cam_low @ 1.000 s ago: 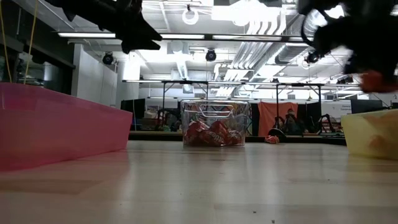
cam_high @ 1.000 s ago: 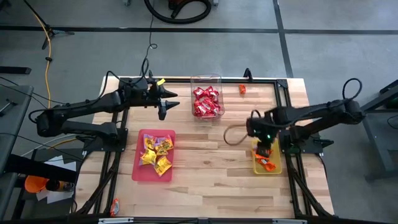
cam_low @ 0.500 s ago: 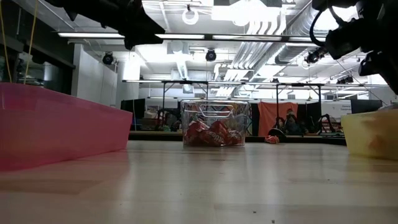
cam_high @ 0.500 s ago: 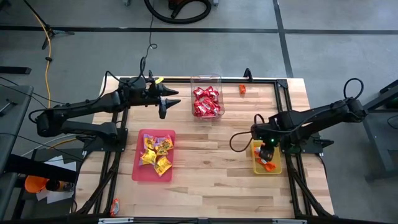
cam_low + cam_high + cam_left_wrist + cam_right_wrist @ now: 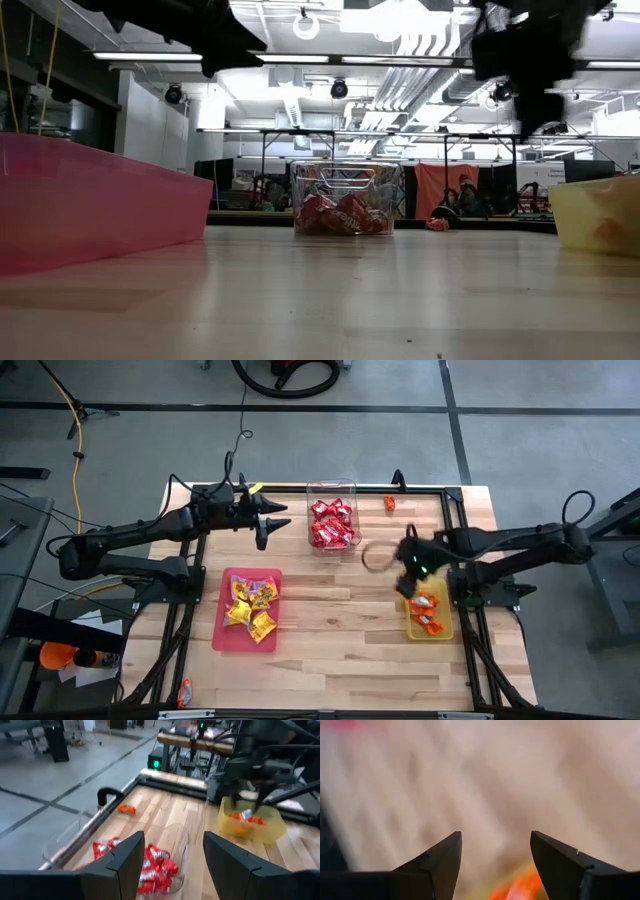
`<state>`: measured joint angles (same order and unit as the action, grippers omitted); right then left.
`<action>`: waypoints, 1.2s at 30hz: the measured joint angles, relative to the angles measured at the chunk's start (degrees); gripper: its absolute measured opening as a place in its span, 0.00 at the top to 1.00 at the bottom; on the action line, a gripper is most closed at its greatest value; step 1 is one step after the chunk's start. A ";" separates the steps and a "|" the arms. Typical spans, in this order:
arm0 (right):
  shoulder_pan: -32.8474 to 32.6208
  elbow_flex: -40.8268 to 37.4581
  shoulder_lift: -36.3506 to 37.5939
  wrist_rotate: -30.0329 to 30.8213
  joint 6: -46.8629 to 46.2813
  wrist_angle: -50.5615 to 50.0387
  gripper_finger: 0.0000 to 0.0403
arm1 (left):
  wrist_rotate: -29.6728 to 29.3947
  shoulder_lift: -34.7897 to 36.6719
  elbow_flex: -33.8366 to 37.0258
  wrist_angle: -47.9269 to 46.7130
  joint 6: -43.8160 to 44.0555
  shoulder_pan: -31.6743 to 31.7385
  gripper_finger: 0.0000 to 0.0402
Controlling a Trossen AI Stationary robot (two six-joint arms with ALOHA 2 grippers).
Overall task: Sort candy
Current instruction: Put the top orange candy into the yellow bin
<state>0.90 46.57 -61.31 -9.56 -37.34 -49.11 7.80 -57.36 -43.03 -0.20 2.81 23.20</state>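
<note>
Now the right pincer [image 5: 407, 563] hangs empty with its fingers apart, shifted sideways above the yellow tray [image 5: 445, 628] it was hanging over half a second ago — an orange candy [image 5: 427, 603] lies in that tray just beside it, so a drop looks done. Farther out, crinkly red packets [image 5: 331, 524] fill the clear tub [image 5: 333, 487], glossy yellow ones [image 5: 250, 605] the flat pink tray [image 5: 222, 635], and one orange stray [image 5: 390, 504] waits on the pale plank counter [image 5: 330, 640]. The left pincer [image 5: 268, 523] hovers apart beside the tub.
</note>
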 joint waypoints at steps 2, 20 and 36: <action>5.01 0.02 -0.44 5.85 1.85 4.85 0.42 | 0.00 0.01 0.00 1.72 0.04 0.00 0.53; 47.80 6.22 -32.02 11.27 11.85 27.43 0.42 | -3.49 0.04 -0.04 11.68 3.08 0.00 0.53; 47.87 16.61 -46.33 18.06 18.14 20.52 0.46 | -4.14 0.02 -0.04 11.64 3.59 0.02 0.53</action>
<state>48.77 63.18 -107.64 8.50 -19.20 -28.59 3.66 -57.34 -43.07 11.44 6.40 23.22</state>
